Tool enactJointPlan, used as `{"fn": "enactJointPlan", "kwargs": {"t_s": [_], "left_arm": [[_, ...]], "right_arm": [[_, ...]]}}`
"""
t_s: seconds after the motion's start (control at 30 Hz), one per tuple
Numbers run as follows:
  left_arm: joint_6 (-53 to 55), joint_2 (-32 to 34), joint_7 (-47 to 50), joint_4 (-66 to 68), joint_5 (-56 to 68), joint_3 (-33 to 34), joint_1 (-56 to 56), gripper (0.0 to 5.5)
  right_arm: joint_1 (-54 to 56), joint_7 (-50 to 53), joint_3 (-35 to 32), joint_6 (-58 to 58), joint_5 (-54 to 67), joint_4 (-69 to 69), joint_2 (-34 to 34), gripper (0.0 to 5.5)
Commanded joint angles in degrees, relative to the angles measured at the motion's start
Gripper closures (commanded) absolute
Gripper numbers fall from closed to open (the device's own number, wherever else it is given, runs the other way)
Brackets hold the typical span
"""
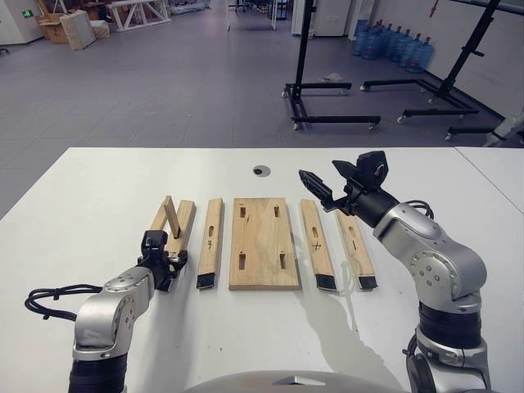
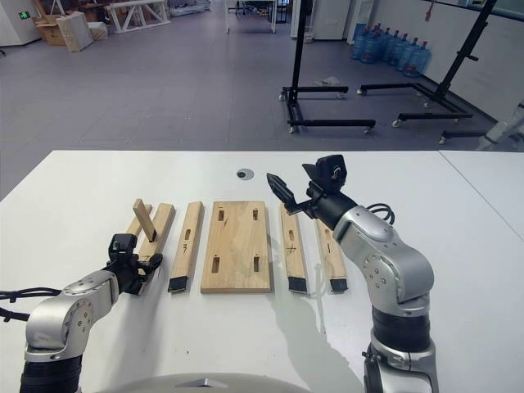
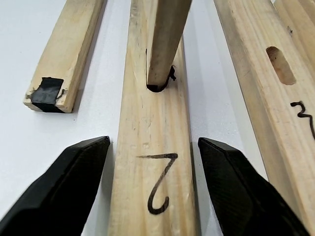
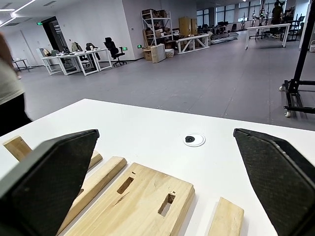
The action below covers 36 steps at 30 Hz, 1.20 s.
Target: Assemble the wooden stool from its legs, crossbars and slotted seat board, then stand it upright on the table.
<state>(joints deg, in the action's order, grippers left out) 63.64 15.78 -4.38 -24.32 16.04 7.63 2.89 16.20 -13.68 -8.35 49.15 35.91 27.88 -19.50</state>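
We have barely begun: one crossbar (image 1: 173, 217) stands plugged into a leg (image 3: 152, 123) at the left of the bench (image 1: 98, 188), our left claw (image 3: 153, 145) open astride that leg, while the seat board (image 1: 263, 242) lies mid-bench, unjoined, and our right claw (image 1: 329, 178) hovers open, empty

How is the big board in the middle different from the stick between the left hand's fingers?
The seat board is wide with four slots; the leg is narrow. The board is bare, but a crossbar sticks up slanted from the leg. The open left hand straddles the leg, not the board. Both are pale wood lying flat on the table.
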Motion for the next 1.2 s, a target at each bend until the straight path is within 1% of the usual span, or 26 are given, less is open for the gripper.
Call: {"fn": "enactJointPlan", "kwargs": {"t_s": [0.03, 0.2, 0.4, 0.53, 0.6, 0.67, 0.73, 0.8, 0.87, 0.93, 1.0, 1.1, 1.2], "left_arm": [[1.5, 0.5, -0.9, 2.6, -0.7, -0.7, 2.8, 2.71], [0.9, 1.9, -1.2, 3.1, -2.2, -1.9, 3.3, 3.44], [-1.1, 1.9, -2.0, 3.1, -2.6, -1.6, 0.5, 3.46], [-3.5, 2.6, -4.1, 4.1, -1.5, 0.7, -4.9, 3.46], [-4.9, 2.4, -6.7, 4.7, 1.4, 3.4, -9.6, 3.46], [-4.8, 1.2, -10.1, 6.3, 7.9, 8.9, -16.2, 3.46], [-2.1, -0.5, -13.1, 8.5, 18.2, 16.5, -23.9, 3.46], [2.2, -1.1, -15.2, 11.3, 29.0, 22.6, -29.9, 3.46], [7.1, -1.5, -16.1, 14.3, 37.7, 25.9, -33.2, 3.46], [11.0, -2.9, -15.5, 17.1, 44.5, 27.2, -34.6, 3.46], [14.0, -5.1, -14.7, 16.3, 51.6, 26.3, -33.6, 3.46], [15.9, -9.4, -11.5, 15.4, 61.0, 23.5, -31.7, 3.46], [13.3, -11.1, -5.8, 16.1, 70.6, 21.6, -30.6, 3.46]], "right_arm": [[1.4, -0.3, 0.2, -0.1, -0.5, -0.3, -0.8, 0.47], [1.8, -0.4, 0.1, -0.2, -0.6, -0.8, -0.7, 0.47], [2.3, -0.8, 0.0, -0.7, -0.9, -2.0, -0.9, 0.47], [2.7, -1.6, -0.6, -1.8, -1.3, -4.1, -1.4, 0.47], [3.5, -2.3, -1.6, -2.3, -1.4, -6.0, -1.7, 0.47], [5.7, -3.0, -3.9, -2.7, -0.6, -10.2, -2.3, 0.47], [10.0, -3.4, -7.9, -1.6, 2.0, -16.0, -2.9, 0.47], [16.1, -3.0, -14.2, 2.6, 8.6, -23.3, -3.2, 0.47], [22.4, -3.5, -19.9, 9.6, 17.0, -31.3, -4.5, 0.47], [27.8, -3.6, -24.7, 18.0, 26.7, -38.6, -5.6, 0.47], [32.7, -2.7, -26.2, 24.3, 33.4, -43.5, -4.5, 0.47], [35.0, 2.6, -24.4, 29.1, 42.4, -43.1, 2.9, 0.47], [33.5, 7.2, -22.2, 30.2, 47.9, -41.9, 7.6, 0.47]]}}
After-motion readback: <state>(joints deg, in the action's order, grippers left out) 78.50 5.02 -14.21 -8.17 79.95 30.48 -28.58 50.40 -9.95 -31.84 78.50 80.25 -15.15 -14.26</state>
